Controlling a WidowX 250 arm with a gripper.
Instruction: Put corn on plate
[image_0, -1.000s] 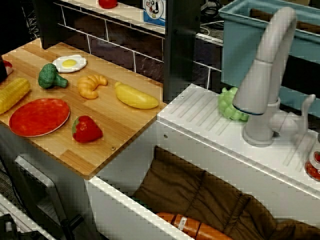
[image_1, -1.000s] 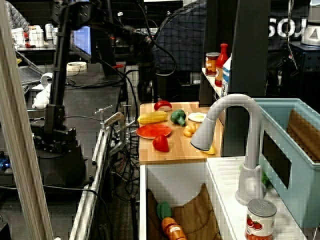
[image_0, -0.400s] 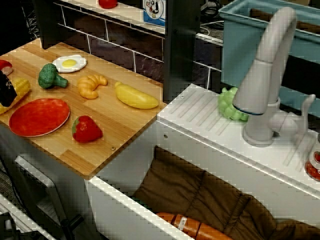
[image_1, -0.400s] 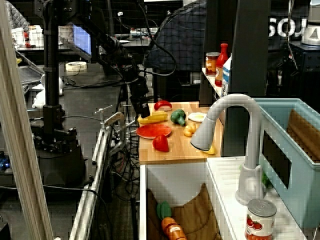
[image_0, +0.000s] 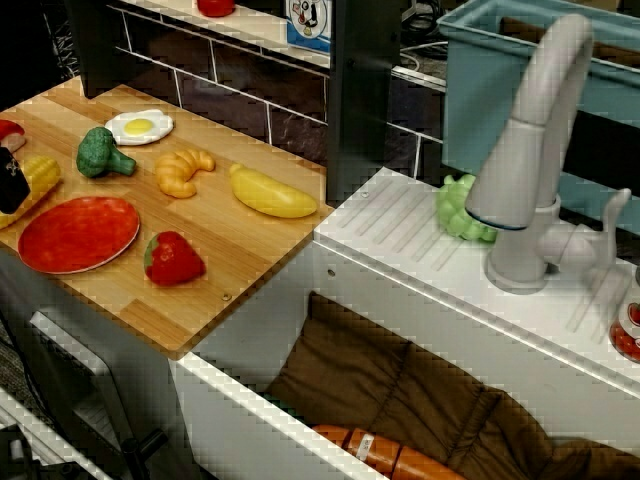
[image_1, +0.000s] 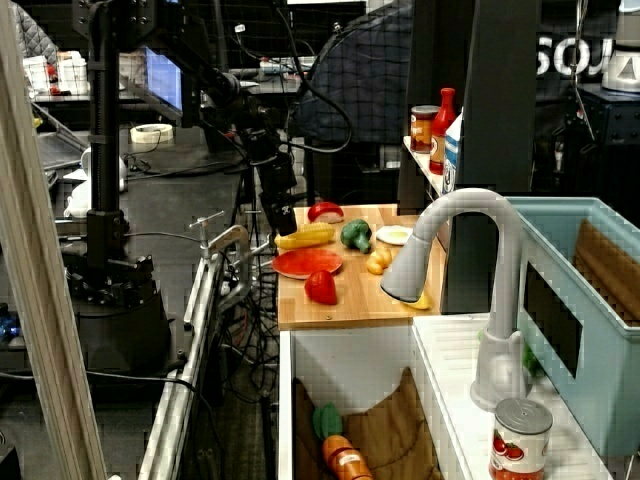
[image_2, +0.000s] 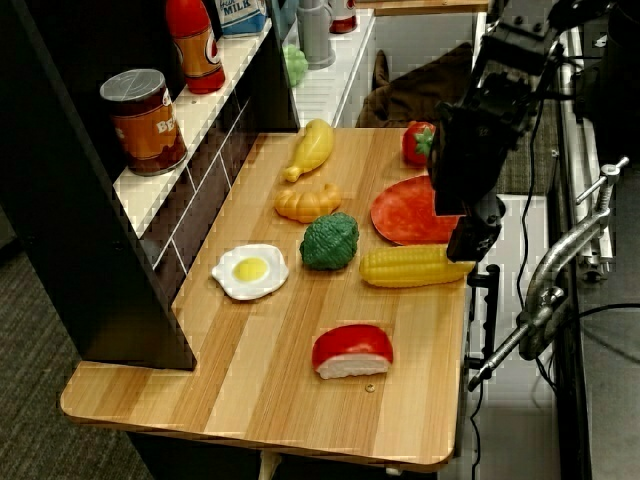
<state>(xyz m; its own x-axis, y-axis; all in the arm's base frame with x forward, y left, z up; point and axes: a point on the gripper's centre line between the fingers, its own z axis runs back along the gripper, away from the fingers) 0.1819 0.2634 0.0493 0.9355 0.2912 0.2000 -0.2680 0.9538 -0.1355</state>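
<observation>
The yellow ridged corn (image_2: 412, 266) lies on the wooden board just beside the red-orange plate (image_2: 408, 211), at the board's outer edge. My black gripper (image_2: 470, 245) hangs low over the corn's outer end, and one dark finger (image_0: 10, 182) covers part of the cob (image_0: 40, 175). The jaws look open around that end and the corn rests flat on the board. The plate (image_0: 78, 233) holds nothing. In the side view the gripper (image_1: 281, 218) sits right at the corn (image_1: 308, 236), above the plate (image_1: 308, 263).
On the board lie a strawberry (image_0: 173, 258), a banana-shaped toy (image_0: 272, 193), a croissant (image_0: 183, 170), broccoli (image_0: 102, 153), a fried egg (image_0: 139, 126) and a red-white slice (image_2: 352, 351). A sink with a grey faucet (image_0: 530, 160) stands to the right.
The arm has swung in from outside the board and come down onto the corn's outer end. The corn and plate have not moved.
</observation>
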